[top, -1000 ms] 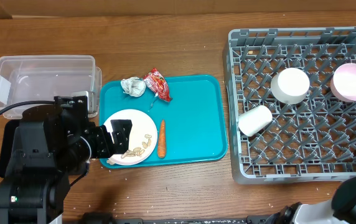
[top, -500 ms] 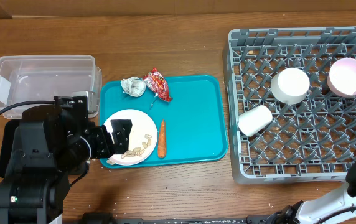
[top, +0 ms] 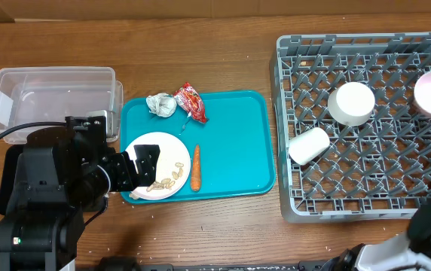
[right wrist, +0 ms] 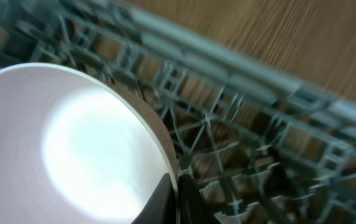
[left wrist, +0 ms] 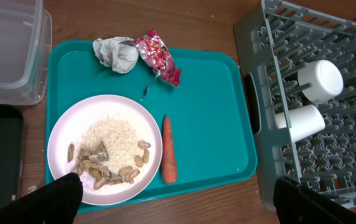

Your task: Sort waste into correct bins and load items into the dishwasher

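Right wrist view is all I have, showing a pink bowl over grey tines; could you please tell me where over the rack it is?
Observer: The pink bowl is at the dish rack's right edge, toward the far side.
Operator: Thanks; what else is in the rack?
Observer: A round white cup beside the bowl, and a second white cup lying on its side near the left edge.
Operator: Is the tray cleared?
Observer: No; a plate of food scraps is on the teal tray.

Teal plastic tray [top: 230,143] centre, clear plastic tub [top: 50,98] left, grey dish rack [top: 366,203] right; round white plate [top: 163,147], orange carrot [top: 196,167] on tray.
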### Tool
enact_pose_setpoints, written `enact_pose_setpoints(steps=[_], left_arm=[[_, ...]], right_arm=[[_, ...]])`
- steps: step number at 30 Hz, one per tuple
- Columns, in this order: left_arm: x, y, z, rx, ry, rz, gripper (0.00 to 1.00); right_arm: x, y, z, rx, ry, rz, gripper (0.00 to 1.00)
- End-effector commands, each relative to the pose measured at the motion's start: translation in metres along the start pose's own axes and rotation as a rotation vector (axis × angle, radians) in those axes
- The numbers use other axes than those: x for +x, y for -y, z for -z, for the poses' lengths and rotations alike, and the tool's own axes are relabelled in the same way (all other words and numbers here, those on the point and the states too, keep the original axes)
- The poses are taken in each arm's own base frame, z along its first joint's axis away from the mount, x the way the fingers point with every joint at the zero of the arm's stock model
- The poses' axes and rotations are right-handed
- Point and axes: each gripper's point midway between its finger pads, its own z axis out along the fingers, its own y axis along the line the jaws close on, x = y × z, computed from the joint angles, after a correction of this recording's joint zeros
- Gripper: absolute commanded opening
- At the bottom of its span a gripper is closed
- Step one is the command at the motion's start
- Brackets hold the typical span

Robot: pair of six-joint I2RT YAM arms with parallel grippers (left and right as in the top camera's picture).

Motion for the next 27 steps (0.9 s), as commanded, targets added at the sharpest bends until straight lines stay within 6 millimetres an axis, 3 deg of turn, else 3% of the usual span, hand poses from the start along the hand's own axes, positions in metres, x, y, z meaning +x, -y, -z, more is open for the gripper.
enact_pose_setpoints(steps=[1, 8, 12, 19, 27], left_arm=[[-0.005, 0.004, 0.006, 0.012, 0.02, -0.028, 1.0], [-0.005, 0.004, 0.006, 0.012, 0.02, -0.028, 1.0], [-0.005, 0.004, 0.006, 0.012, 0.02, -0.028, 1.0], [-0.005, 0.004, 0.006, 0.012, 0.02, -0.028, 1.0], [-0.005, 0.004, 0.006, 0.012, 0.02, -0.028, 1.0]], right_arm=[[-0.035, 0.016, 0.067, 0.189, 0.293, 0.018, 0.04], [-0.029, -0.015, 0.106, 0.447, 0.515, 0.261, 0.04], [-0.018, -0.036, 0.115, 0.561, 0.587, 0.383, 0.04], [-0.003, -0.049, 0.081, 0.685, 0.541, 0.551, 0.04], [-0.003, -0.05, 0.072, 0.759, 0.555, 0.577, 0.04]])
